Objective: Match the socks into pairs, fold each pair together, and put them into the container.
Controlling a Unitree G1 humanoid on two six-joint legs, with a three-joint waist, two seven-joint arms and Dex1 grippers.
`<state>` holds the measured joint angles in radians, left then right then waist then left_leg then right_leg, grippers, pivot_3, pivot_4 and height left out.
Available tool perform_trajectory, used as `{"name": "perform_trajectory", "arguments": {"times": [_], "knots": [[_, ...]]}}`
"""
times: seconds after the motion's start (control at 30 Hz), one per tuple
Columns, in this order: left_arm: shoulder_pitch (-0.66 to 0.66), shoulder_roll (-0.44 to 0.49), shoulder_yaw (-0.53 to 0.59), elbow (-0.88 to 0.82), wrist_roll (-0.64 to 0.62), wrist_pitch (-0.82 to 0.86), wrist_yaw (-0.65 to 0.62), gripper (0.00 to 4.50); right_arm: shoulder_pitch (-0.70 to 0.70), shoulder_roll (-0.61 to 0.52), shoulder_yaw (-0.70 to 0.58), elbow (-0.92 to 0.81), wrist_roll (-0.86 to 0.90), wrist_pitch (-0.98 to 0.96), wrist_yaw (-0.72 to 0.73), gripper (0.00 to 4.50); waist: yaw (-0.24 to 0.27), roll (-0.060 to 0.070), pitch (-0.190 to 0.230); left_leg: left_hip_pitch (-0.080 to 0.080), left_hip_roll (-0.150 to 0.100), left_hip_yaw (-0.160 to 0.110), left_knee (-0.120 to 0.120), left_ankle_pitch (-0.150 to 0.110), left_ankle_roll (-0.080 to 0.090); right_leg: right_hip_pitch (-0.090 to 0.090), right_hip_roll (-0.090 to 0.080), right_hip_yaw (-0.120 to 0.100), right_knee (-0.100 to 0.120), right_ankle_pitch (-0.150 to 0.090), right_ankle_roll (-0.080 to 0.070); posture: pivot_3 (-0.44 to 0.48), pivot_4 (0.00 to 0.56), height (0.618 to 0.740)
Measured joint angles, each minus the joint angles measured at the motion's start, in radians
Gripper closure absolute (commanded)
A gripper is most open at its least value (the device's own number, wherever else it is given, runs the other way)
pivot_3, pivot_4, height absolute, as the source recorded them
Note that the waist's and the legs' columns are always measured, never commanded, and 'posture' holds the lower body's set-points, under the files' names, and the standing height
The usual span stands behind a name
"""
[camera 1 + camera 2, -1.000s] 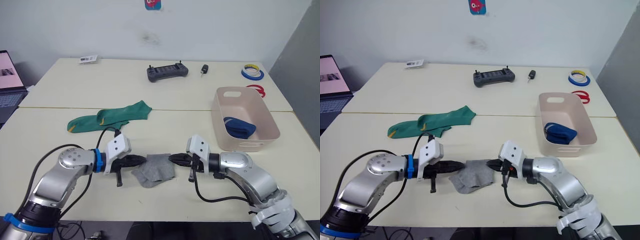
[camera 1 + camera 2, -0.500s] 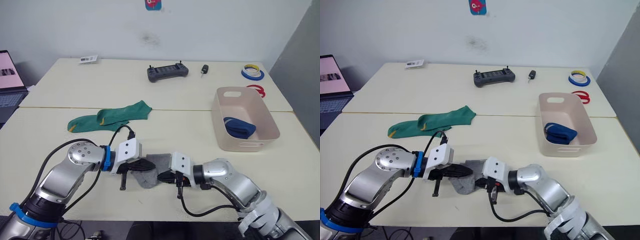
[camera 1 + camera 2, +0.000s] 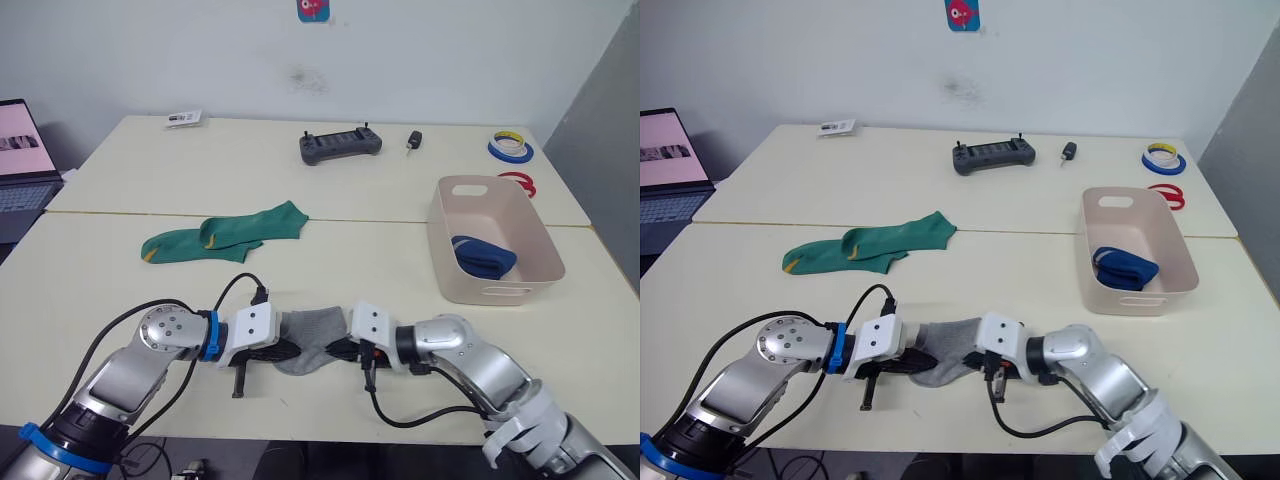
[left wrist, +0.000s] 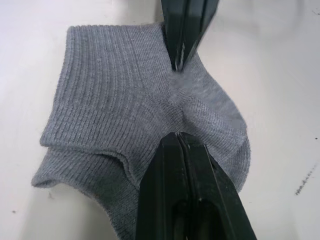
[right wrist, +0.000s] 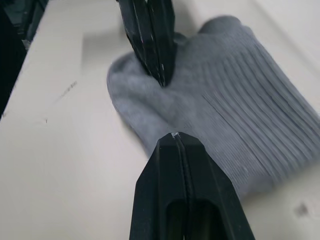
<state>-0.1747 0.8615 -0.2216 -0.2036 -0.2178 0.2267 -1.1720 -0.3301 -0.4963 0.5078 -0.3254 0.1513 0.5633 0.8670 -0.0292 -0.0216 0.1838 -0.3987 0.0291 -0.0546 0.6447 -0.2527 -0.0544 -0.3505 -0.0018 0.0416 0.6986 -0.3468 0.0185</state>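
Observation:
Two grey socks point(image 3: 312, 330) lie stacked near the table's front edge, one showing under the other in the left wrist view. My left gripper point(image 4: 175, 136) and right gripper point(image 5: 172, 135) are a little apart on them, both shut, and the grey fabric point(image 4: 125, 100) puckers between the tips. From the head they sit at the stack's near side, the left gripper point(image 3: 292, 351) and the right gripper point(image 3: 336, 350) a few centimetres apart. Two green socks point(image 3: 225, 232) lie overlapped further back on the left. The pinkish container point(image 3: 500, 291) stands at the right with a folded dark blue pair point(image 3: 485, 255) inside.
A black controller point(image 3: 340, 144) and a key fob point(image 3: 411, 139) lie at the far side. Tape rolls point(image 3: 507, 148) and a red ring point(image 3: 515, 180) sit behind the container. A laptop point(image 3: 20, 150) stands at the far left, and a small card point(image 3: 183, 118) lies at the back.
A second ago the grippers were at opposite ends of the grey socks. Both have since moved inward to the middle, the right one furthest, and the fabric has bunched between them.

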Motion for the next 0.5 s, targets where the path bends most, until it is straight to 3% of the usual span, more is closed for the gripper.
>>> {"name": "perform_trajectory", "arguments": {"times": [0.13, 0.27, 0.5], "knots": [[0.000, 0.028, 0.042, -0.007, -0.053, 0.061, -0.021, 4.50, 0.006, -0.010, -0.043, -0.051, 0.041, 0.049, 0.005, 4.48, -0.005, 0.000, 0.000, -0.001, 0.001, 0.000, 0.000, 0.000, 0.000, -0.001, 0.001, 0.000, 0.001, 0.000, 0.000, 0.000, 0.150, 0.740], [-0.079, 0.012, 0.103, -0.069, -0.138, 0.197, 0.002, 4.50, -0.013, 0.019, -0.072, -0.081, 0.072, 0.087, -0.006, 4.48, -0.003, 0.000, 0.000, -0.001, 0.000, -0.001, 0.000, 0.000, 0.000, -0.001, 0.001, 0.000, 0.001, 0.000, 0.000, 0.000, 0.150, 0.740], [-0.089, -0.051, 0.038, -0.025, -0.075, 0.216, 0.052, 4.50, -0.082, 0.123, -0.010, 0.069, -0.011, 0.063, -0.084, 4.48, -0.006, 0.000, 0.000, -0.001, 0.000, 0.001, 0.000, 0.000, 0.000, -0.002, 0.001, 0.000, 0.000, 0.000, 0.000, 0.000, 0.150, 0.740]]}}
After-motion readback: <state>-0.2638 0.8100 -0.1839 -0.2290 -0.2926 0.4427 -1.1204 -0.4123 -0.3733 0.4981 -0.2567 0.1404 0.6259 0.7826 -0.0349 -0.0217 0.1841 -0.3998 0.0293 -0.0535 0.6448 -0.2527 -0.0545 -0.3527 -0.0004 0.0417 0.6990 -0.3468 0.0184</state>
